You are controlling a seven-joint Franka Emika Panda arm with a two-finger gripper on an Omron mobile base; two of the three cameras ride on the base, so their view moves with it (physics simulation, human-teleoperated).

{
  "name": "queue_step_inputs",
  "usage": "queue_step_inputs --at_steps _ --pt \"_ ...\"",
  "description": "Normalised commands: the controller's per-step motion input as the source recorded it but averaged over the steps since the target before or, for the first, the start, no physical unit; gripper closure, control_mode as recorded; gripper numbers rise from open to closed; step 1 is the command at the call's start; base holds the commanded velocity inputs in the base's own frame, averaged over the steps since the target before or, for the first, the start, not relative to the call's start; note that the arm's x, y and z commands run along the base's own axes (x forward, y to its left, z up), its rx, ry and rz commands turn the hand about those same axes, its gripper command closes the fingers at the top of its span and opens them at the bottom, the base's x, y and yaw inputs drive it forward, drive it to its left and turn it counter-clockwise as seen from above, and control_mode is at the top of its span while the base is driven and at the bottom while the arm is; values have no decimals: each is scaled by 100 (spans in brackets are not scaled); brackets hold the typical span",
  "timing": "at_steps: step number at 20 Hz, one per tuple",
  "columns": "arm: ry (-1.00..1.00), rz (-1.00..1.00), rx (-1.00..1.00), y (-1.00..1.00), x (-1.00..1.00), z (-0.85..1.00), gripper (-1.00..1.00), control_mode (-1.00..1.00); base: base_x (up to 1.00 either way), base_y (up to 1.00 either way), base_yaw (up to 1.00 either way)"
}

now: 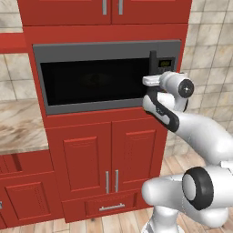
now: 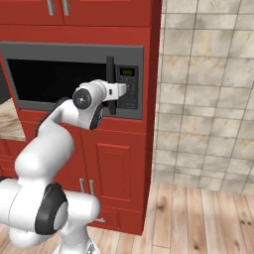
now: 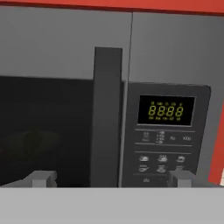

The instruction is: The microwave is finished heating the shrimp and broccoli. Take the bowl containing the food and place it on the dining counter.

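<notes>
The microwave has a matt grey metal-like frame and a dark glossy glass door. Red cabinets look smooth and painted, with small metal handles. The floor is pale wood planking.

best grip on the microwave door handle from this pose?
Grip the handle at mid-height, straight-on from the front, one of the fingers on each flank. It is a narrow vertical bar standing proud of the microwave door, beside the button panel. The gripper is in front of it, open.
</notes>
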Motion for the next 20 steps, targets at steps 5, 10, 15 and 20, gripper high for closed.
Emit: queue_step_inputs --at_steps 5,10,15,20 --pt "3 0 0 0 50 0 -100 -100 0 0 0" --pt "2 0 0 0 46 0 -100 -100 0 0 0" --pt "2 0 0 0 46 0 -100 -100 0 0 0" --pt "2 0 0 -2 41 0 -100 -100 0 0 0"
